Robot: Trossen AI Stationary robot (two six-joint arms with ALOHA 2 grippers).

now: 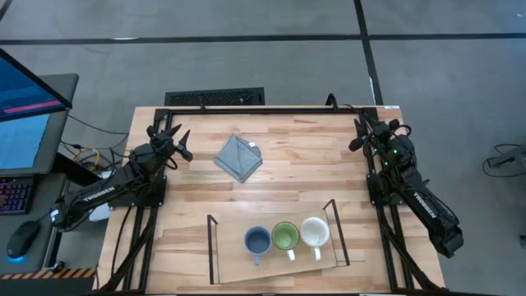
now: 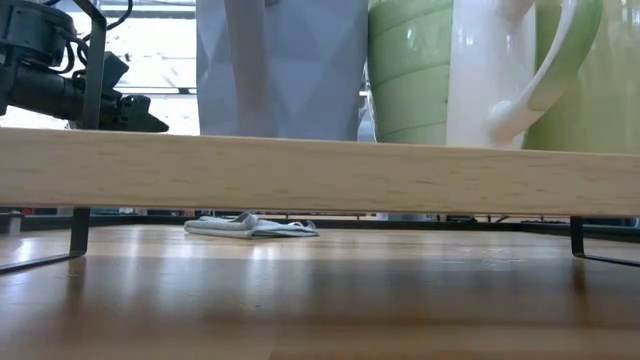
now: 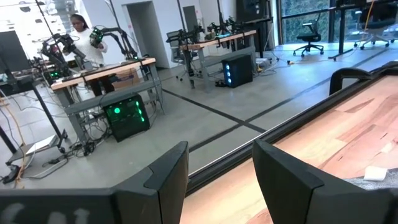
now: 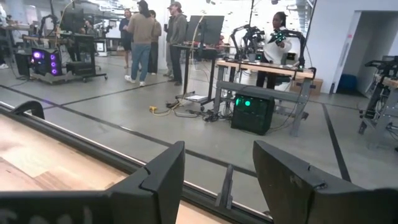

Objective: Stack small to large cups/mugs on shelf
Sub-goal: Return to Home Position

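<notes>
Three mugs [image 1: 285,237] side by side on shelf [image 1: 230,256], cloth [image 1: 238,158] behind it

Three mugs, a blue mug [image 1: 257,240], a green mug [image 1: 285,237], a white mug [image 1: 314,232], one shelf [image 1: 230,249], one cloth [image 1: 238,158], one table [image 1: 300,174], two grippers, left gripper [image 1: 182,141], right gripper [image 1: 355,136]

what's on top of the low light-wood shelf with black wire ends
Three handled mugs stand in a row on the shelf: a blue-grey mug, a green mug, a cream-white mug. The board right under each is covered.
</notes>
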